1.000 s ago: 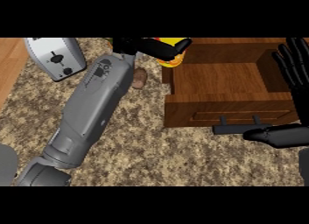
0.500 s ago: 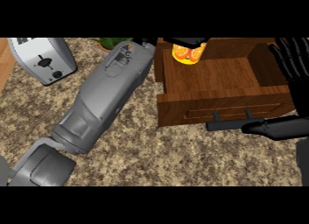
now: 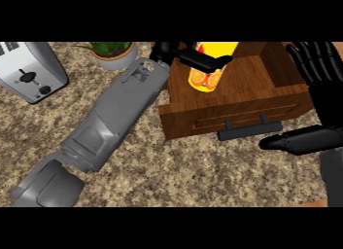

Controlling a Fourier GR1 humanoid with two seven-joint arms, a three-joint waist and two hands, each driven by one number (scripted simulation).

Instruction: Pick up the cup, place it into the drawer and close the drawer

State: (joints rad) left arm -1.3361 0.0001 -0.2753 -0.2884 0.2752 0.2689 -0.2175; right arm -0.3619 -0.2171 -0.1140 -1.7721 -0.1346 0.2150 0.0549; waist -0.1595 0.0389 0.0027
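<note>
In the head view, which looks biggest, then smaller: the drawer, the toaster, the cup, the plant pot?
1. Drawer, biggest.
2. Toaster.
3. Cup and plant pot look about alike; both are cut off at the top edge, so I won't rank them.

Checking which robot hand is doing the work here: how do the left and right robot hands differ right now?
The left robot hand is curled round the yellow cup, while the right robot hand holds nothing, its fingers straight. The left reaches over the open wooden drawer from the counter side; the right stands at the drawer's right end, thumb out near the drawer handle. Both hands are black on grey forearms.
</note>
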